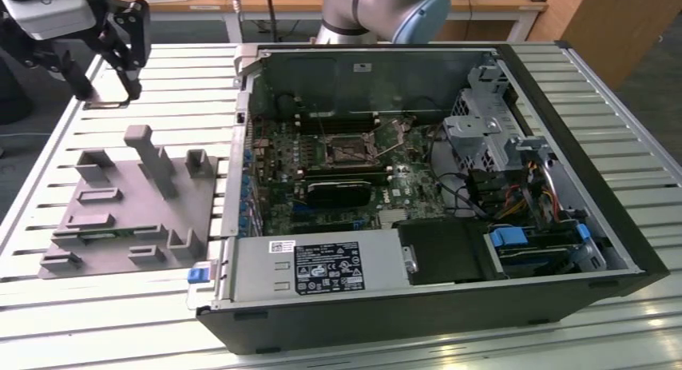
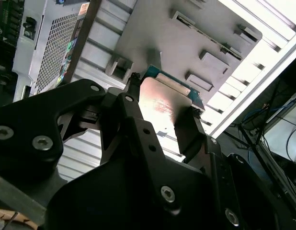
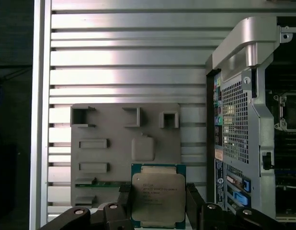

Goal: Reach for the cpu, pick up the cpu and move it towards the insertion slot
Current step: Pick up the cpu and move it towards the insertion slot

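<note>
The cpu [image 3: 158, 199], a flat square chip with a silvery top and green edge, sits between the two black fingers of my gripper [image 3: 158, 188], which is shut on it. In the second wrist view the cpu [image 2: 160, 103] shows as a shiny plate clamped in the gripper [image 2: 165, 96]. In the exterior view the gripper [image 1: 107, 89] hangs high over the slatted table, beyond the grey tray [image 1: 117, 210] at the exterior view's left. The insertion slot [image 1: 350, 152], a silver-framed socket with a dark centre, lies on the motherboard inside the open computer case.
The open computer case [image 1: 426, 306] takes up the middle and the exterior view's right, its metal rim [image 3: 248, 43] close to the tray [image 3: 114, 129]. A narrow green strip [image 3: 107, 183] lies in the tray. The arm's base [image 1: 373, 10] stands behind the case.
</note>
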`<state>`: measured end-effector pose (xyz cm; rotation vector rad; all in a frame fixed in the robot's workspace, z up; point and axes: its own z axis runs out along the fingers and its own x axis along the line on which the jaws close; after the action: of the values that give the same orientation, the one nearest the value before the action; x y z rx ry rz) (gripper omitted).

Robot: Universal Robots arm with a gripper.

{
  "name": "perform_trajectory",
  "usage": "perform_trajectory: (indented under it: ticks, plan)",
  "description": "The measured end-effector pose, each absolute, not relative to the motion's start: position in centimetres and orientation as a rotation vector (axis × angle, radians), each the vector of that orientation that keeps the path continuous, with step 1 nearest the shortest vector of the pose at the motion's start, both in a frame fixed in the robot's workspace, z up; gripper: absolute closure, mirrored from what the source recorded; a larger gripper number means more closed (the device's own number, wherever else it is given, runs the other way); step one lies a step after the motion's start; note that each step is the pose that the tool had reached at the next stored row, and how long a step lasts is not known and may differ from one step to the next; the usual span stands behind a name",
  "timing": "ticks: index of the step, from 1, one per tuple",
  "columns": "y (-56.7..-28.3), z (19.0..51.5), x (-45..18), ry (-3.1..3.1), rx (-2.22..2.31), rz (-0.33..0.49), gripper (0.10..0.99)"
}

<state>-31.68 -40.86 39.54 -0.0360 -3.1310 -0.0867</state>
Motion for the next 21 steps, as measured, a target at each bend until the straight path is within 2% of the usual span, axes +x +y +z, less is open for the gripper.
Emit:
perform_trajectory:
  ticks: [21]
  plan:
    - [-40.9, 39.5, -27.3, -3.131, -0.04, -0.087, 0.545]
